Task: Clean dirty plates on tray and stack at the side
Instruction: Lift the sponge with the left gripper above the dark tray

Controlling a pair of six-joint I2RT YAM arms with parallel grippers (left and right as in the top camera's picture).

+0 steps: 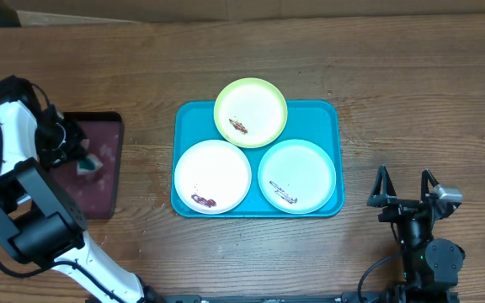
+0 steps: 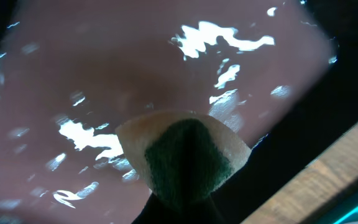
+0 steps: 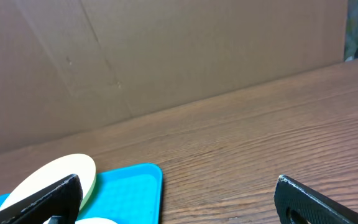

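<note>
Turquoise plastic marks the target: the tray (image 1: 336, 119) sits at the middle of the counter, its long axis running parallel to the near edge. All three plates are on it. The yellow-green plate (image 1: 251, 112) is toward the far edge and overhangs the tray's far rim. The white plate (image 1: 212, 177) fills the tray's near-left part and the mint-blue plate (image 1: 297, 176) its near-right part. Each carries a dark brown smear, so I judge that none is cleaned and nothing is stacked at the side yet.

My left fingers (image 1: 76, 151) hang over the maroon tray (image 1: 99, 192) by the counter's left edge. From the wrist I cannot see the tips themselves. A green sponge (image 2: 185, 155) with a pale rim sits bowed right where they meet, above a wet, glinting maroon floor, so I take them to be clamped on it. That tray seems to hold only water.

From the sponge, the plates lie toward the counter's right edge, across a strip of bare wood. The white plate is nearest to it, with its smear on the near side.

My right fingers (image 1: 404, 181) are spread wide and hold nothing, near the counter's near-right corner. They are just off the tray's right rim and closest to the mint-blue plate. I judge the coming move to be a lift of the sponge by the left arm, with the right well placed to steady a plate.
</note>
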